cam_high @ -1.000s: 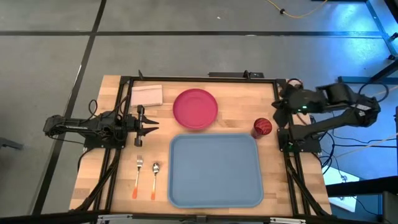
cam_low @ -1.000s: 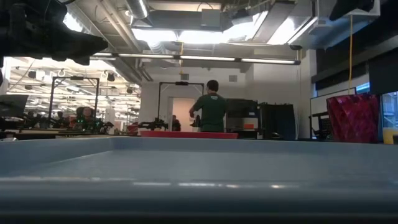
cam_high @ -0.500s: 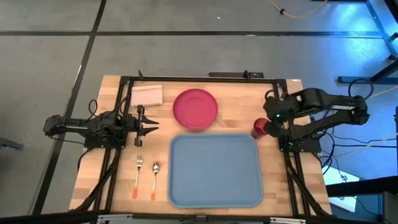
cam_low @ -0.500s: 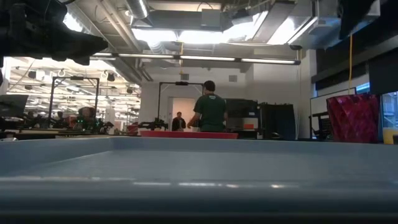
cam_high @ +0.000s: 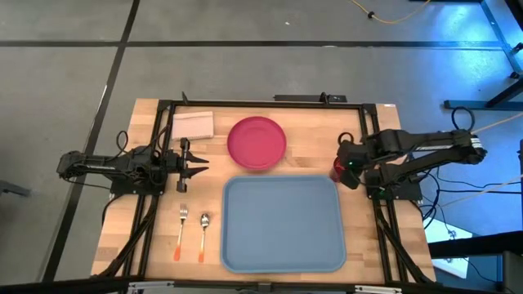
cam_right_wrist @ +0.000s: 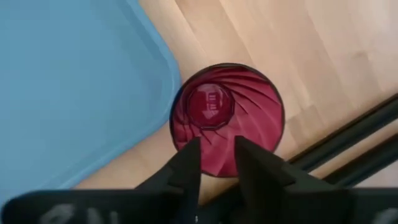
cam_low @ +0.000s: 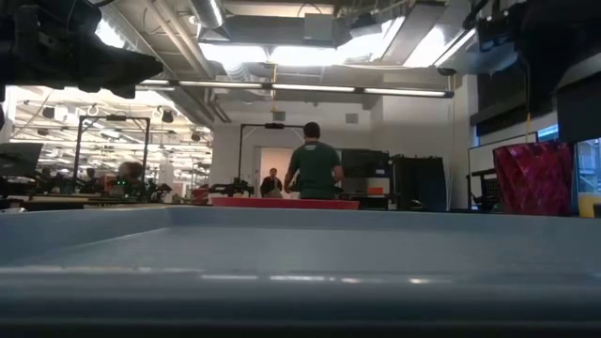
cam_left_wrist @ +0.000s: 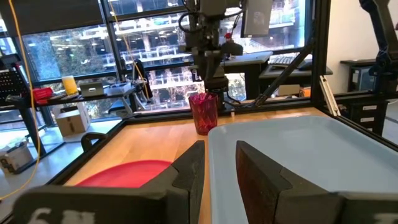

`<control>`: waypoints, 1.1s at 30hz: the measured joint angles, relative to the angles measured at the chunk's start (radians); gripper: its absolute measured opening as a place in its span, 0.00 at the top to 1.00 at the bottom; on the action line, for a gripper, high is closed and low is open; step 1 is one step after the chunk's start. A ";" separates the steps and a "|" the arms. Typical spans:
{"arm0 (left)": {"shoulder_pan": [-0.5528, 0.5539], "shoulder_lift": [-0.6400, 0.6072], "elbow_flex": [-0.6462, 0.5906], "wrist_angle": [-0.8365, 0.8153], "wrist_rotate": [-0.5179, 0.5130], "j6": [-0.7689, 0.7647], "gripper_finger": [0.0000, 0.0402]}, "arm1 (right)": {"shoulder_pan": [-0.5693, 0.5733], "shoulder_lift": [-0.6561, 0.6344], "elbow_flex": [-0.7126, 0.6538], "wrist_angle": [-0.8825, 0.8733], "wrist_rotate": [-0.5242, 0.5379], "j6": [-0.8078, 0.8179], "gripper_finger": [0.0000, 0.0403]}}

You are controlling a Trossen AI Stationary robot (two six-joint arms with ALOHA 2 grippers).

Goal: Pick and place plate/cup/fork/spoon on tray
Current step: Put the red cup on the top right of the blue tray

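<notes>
The maroon cup [cam_high: 337, 171] stands upright on the table, just off the light-blue tray's [cam_high: 284, 224] far right corner. My right gripper [cam_high: 345, 166] hangs over it with fingers pointing down, open by a narrow gap. In the right wrist view [cam_right_wrist: 216, 146] the cup [cam_right_wrist: 227, 115] lies right below the fingertips. The pink-red plate [cam_high: 257, 143] lies flat beyond the tray. The fork [cam_high: 181, 233] and spoon [cam_high: 203, 237] lie left of the tray. My left gripper [cam_high: 201, 170] waits at the table's left, narrowly open and empty.
A white folded napkin [cam_high: 193, 125] lies at the far left, beside the plate. Black frame rails [cam_high: 372, 143] run along the table's edges close to the cup. People stand in the room far behind the table [cam_low: 312, 169].
My right gripper has come from the table's far right corner toward the near left and down, tipping its fingers downward, and now stands over the cup. The cup, plate, tray, fork and spoon have stayed where they were.
</notes>
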 joint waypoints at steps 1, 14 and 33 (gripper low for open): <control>0.000 0.000 0.000 0.000 0.000 0.000 0.79 | 0.000 0.000 -0.015 0.010 0.000 0.002 0.71; 0.000 0.000 0.000 0.000 0.000 0.000 0.79 | 0.000 0.000 -0.147 0.197 -0.123 0.008 0.60; 0.000 0.000 0.000 0.000 0.000 0.000 0.79 | 0.000 0.007 -0.277 0.326 -0.067 0.072 0.64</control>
